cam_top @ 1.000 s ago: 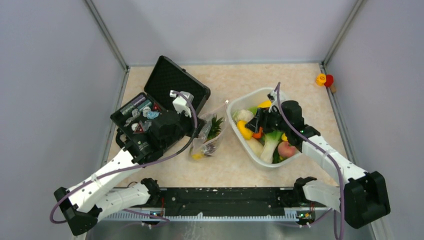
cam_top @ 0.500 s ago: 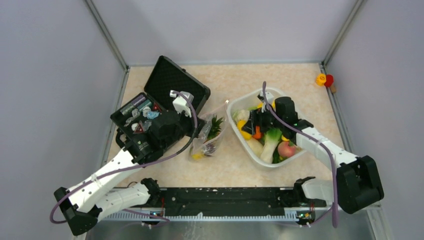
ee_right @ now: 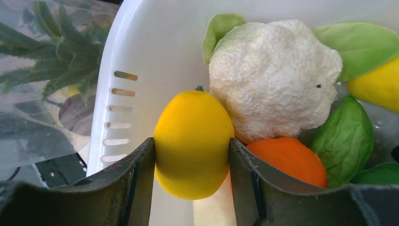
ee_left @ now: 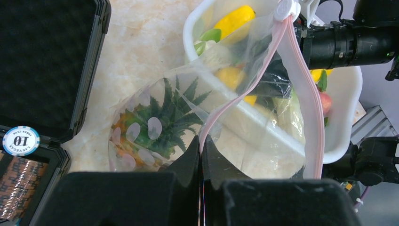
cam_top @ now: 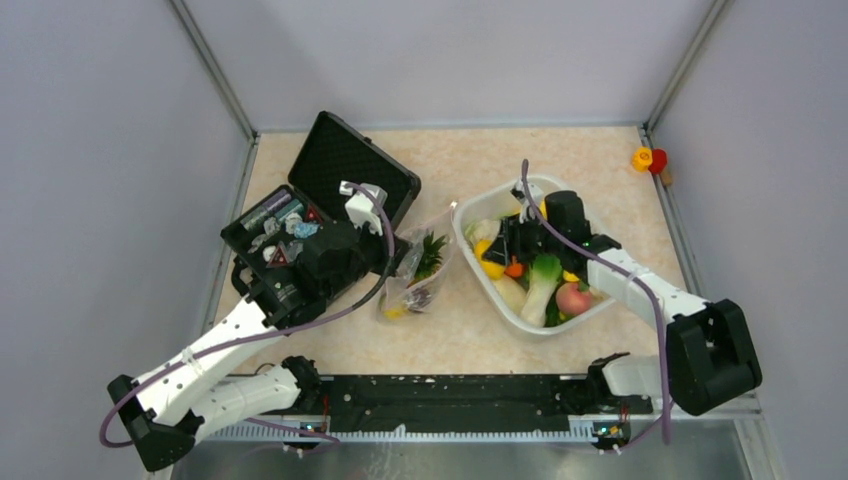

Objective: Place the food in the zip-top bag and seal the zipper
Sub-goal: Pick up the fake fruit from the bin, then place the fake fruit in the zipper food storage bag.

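The zip-top bag [cam_top: 415, 272] hangs open between the black case and the tub, with a pineapple [ee_left: 164, 117] inside. My left gripper [ee_left: 201, 141] is shut on its pink zipper [ee_left: 256, 75] and holds the mouth up. The white tub [cam_top: 530, 328] holds the rest of the food. My right gripper [ee_right: 190, 143] reaches into the tub's left end, and both its fingers press the sides of a yellow mango [ee_right: 193, 127] next to the tub wall. A cauliflower [ee_right: 273, 84] and an orange [ee_right: 287, 160] lie just right of it.
An open black case [cam_top: 330, 190] with chips and small items sits under my left arm. A leafy stalk [cam_top: 543, 280] and a peach [cam_top: 573, 298] lie in the tub's near half. A small red and yellow object [cam_top: 648, 158] stands at the back right by the wall.
My right gripper has slid left inside the tub and narrowed onto the yellow mango. The left gripper and the bag have stayed put.
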`<state>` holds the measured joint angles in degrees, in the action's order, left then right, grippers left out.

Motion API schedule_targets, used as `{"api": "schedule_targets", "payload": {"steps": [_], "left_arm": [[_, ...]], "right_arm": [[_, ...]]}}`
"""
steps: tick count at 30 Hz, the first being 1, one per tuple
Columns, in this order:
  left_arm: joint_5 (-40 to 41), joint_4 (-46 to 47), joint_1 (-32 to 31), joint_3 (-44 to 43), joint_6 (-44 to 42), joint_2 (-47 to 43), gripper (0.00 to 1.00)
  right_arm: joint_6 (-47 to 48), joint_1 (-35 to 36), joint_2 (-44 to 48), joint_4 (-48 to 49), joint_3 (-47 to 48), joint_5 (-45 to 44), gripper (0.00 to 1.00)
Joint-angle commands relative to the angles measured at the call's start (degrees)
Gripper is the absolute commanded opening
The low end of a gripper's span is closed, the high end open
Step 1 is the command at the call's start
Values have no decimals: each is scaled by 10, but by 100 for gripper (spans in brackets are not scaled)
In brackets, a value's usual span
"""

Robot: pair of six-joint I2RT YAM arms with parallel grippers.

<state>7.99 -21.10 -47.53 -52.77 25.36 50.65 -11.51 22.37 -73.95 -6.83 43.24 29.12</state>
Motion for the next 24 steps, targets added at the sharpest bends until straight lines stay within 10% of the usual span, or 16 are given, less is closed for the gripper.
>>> {"api": "schedule_targets", "payload": {"steps": [1, 11, 24], "left_arm": [[9, 9, -1, -1, -7, -26, 0], [19, -2, -1, 5, -13, -40, 0], [12, 10, -1, 9, -9, -22, 0]], "right_arm": [[-50, 5, 65, 26, 6, -76, 21], [-282, 4, 278, 231, -166, -211, 11], [-267, 41, 307, 302, -110, -3, 11]]}}
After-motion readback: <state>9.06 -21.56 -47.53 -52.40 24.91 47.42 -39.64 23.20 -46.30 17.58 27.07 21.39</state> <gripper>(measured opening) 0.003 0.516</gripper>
